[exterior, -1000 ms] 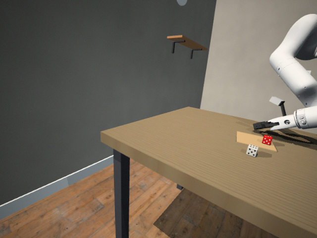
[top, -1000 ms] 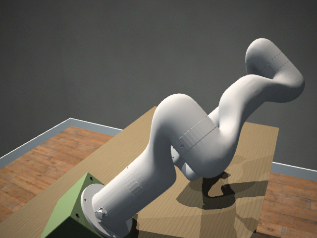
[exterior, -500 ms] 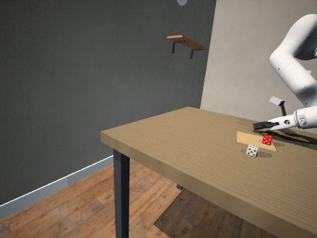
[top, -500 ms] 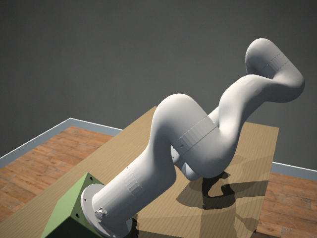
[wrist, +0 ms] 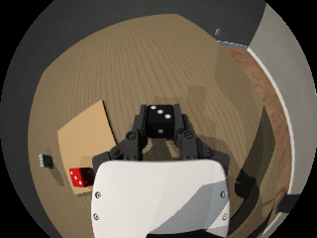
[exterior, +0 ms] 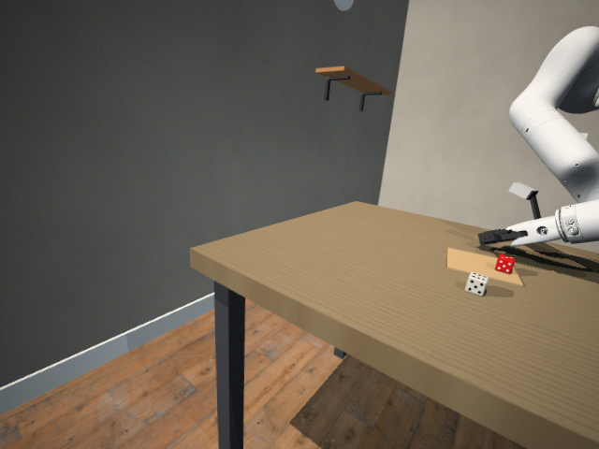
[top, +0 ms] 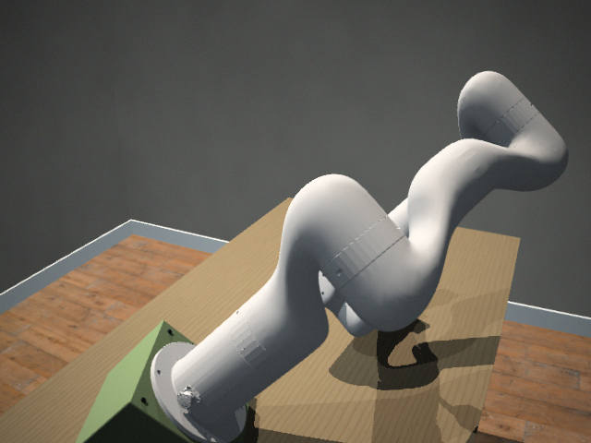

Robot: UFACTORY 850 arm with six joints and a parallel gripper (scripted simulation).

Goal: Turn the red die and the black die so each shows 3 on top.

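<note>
My gripper [wrist: 160, 112] is shut on the black die [wrist: 162, 119], whose face toward the wrist camera shows three white pips. In the exterior view the gripper [exterior: 489, 237] lies nearly level, just above the table by the far edge of the tan mat [exterior: 478, 265]. The red die [exterior: 504, 264] lies flat on the mat; in the wrist view the red die [wrist: 81, 177] is at the mat's near corner [wrist: 85, 135]. The white die [exterior: 476, 283] lies on the table just off the mat's near edge and is small in the wrist view [wrist: 46, 159]. The arm hides the dice in the top view.
A green base block [top: 128, 386] carries the arm at the table's corner. A small grey camera on a stand [exterior: 527, 195] rises behind the gripper. A wooden shelf [exterior: 352, 80] hangs on the far wall. The table's edges drop to a wood floor.
</note>
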